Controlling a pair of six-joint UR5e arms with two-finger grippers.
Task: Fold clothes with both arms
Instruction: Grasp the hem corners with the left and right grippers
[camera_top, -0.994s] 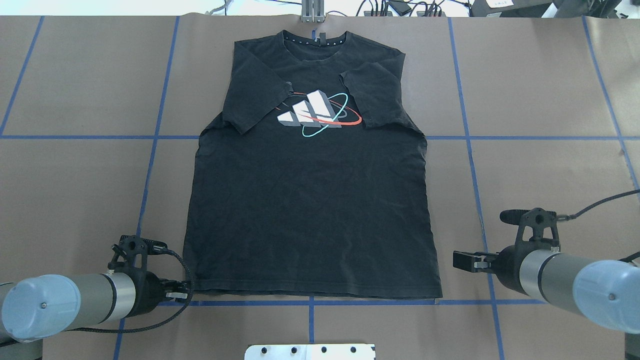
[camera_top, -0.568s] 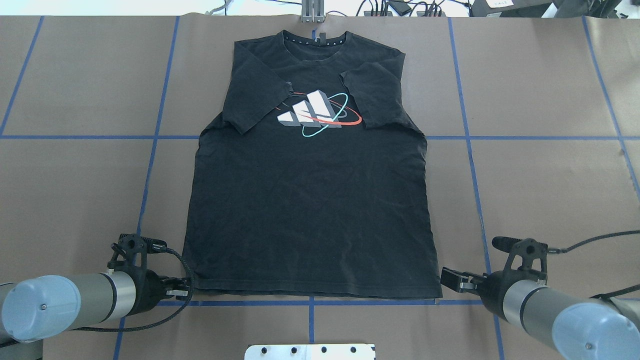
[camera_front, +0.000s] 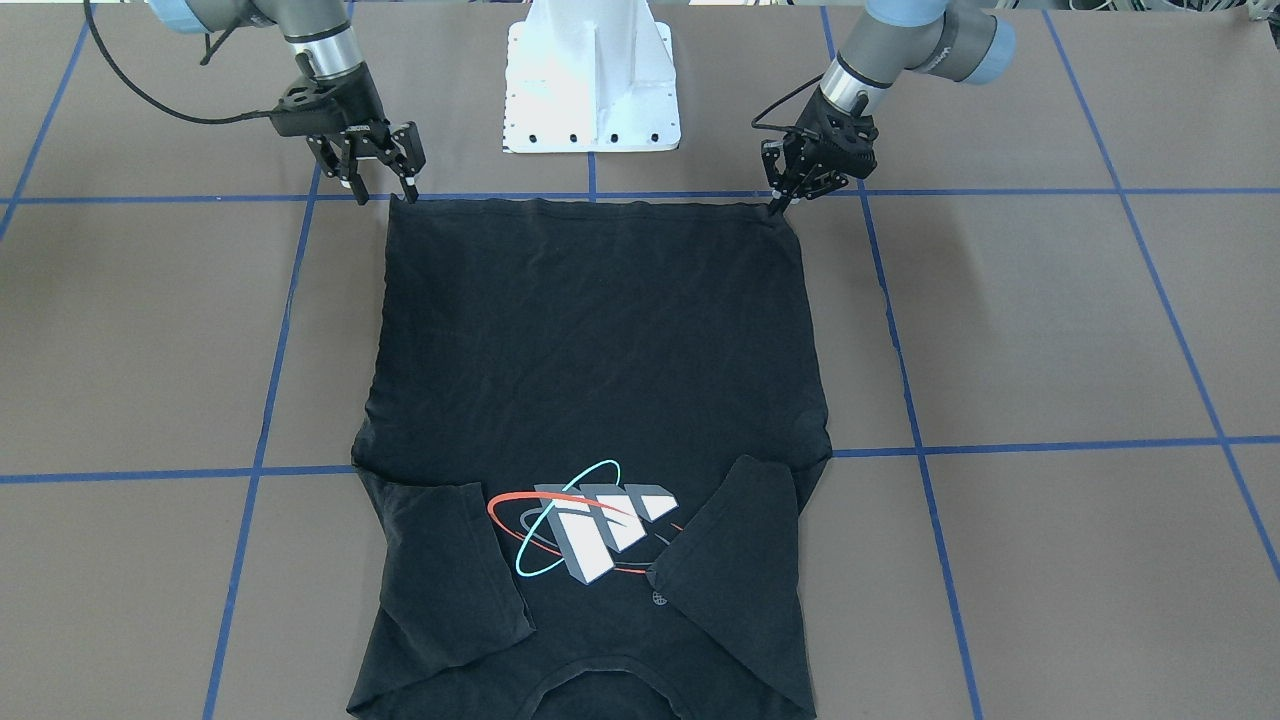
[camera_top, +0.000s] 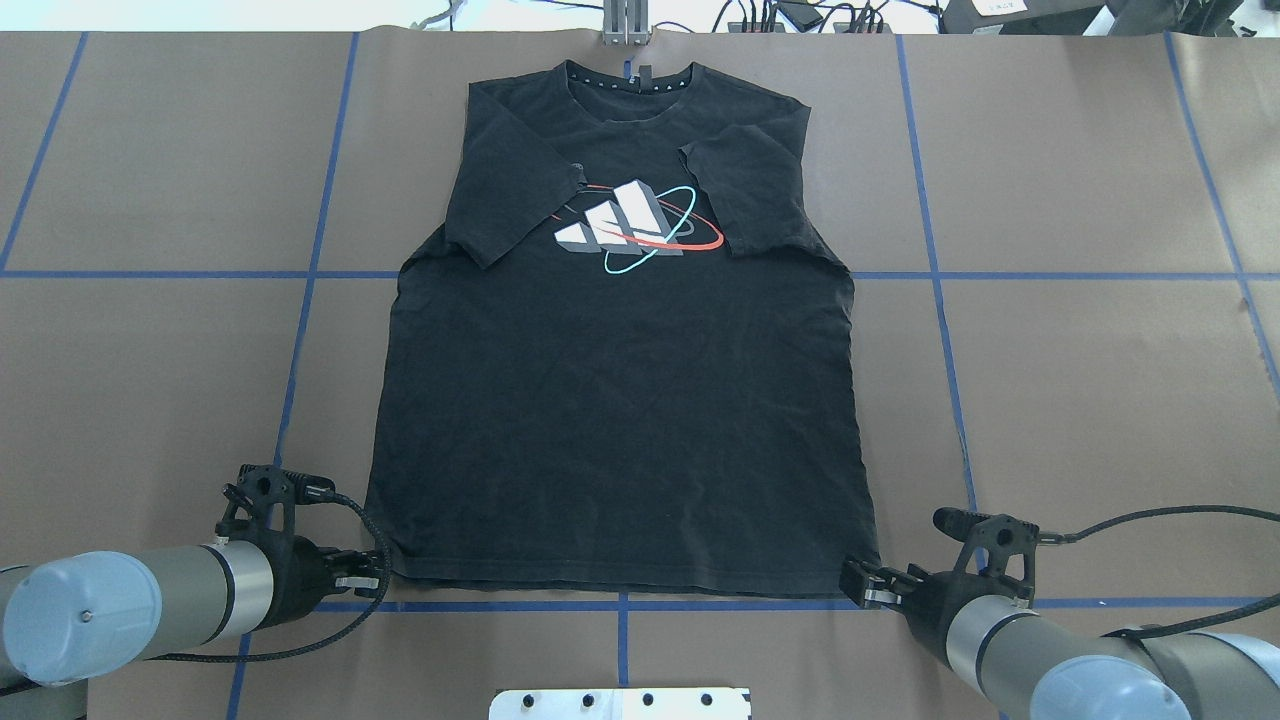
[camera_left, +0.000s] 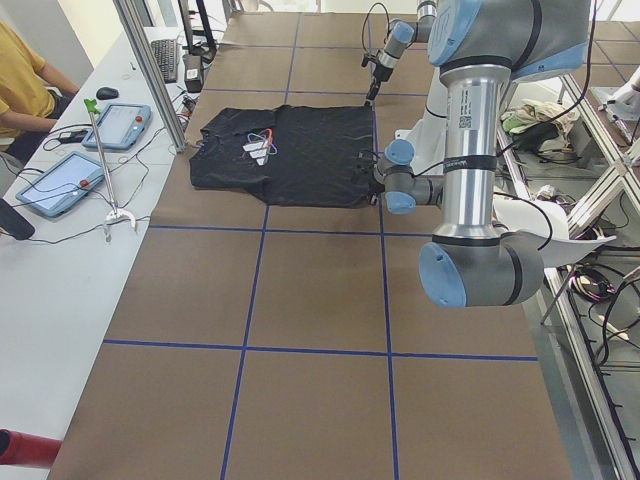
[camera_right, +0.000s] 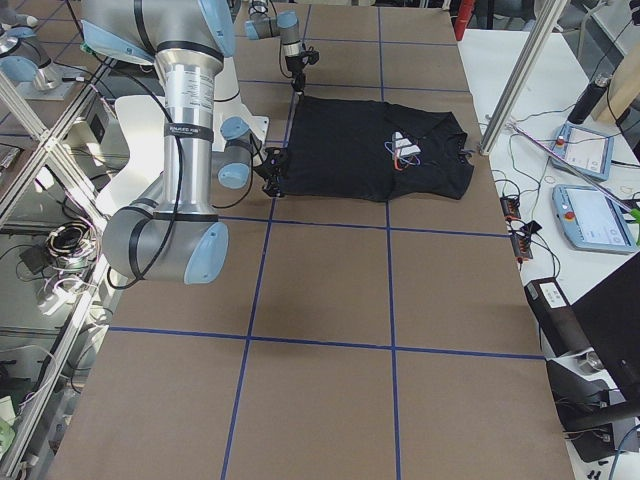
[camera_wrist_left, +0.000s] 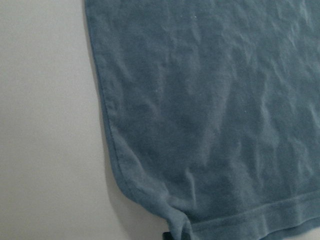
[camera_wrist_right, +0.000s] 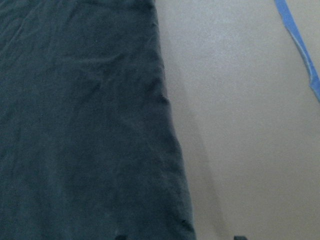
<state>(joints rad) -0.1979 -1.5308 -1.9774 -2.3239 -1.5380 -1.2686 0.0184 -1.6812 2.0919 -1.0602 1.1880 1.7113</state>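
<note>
Covering the whole table (camera_top: 150, 400) is flat brown paper, ruled into large rectangles by thin blue tape lines (camera_top: 300, 330). One black short-sleeved T-shirt (camera_top: 620, 430) is spread on it directly ahead of the white pedestal base (camera_front: 592, 90), graphic side up. The cotton is matte, faintly creased, and roughly rectangular in outline. Its long axis runs straight away from the base: the hem lies nearest the base, just beyond a tape line, and the round collar (camera_top: 628, 85) points to the far edge. Its two sleeves (camera_top: 510, 200) are folded inward over the chest.

Two silver-grey jointed arms with light-blue caps are seen, one to each side of the base. The left arm (camera_top: 150, 605) and the right arm (camera_top: 1050, 660) are both stretched low toward the hem corners.

The one base is a boxy bolted metal block.

Two black two-finger grippers are counted. The left gripper (camera_front: 780, 203) is closed to a point on the hem corner on the base's left side, and the cloth is puckered there. The right gripper (camera_front: 385, 196) is spread wide, gripping nothing, its fingers set astride the other hem corner.

One chest graphic (camera_top: 635, 230) is shown farthest from the base: grey-white blocks ringed by a red and a cyan ellipse.
</note>
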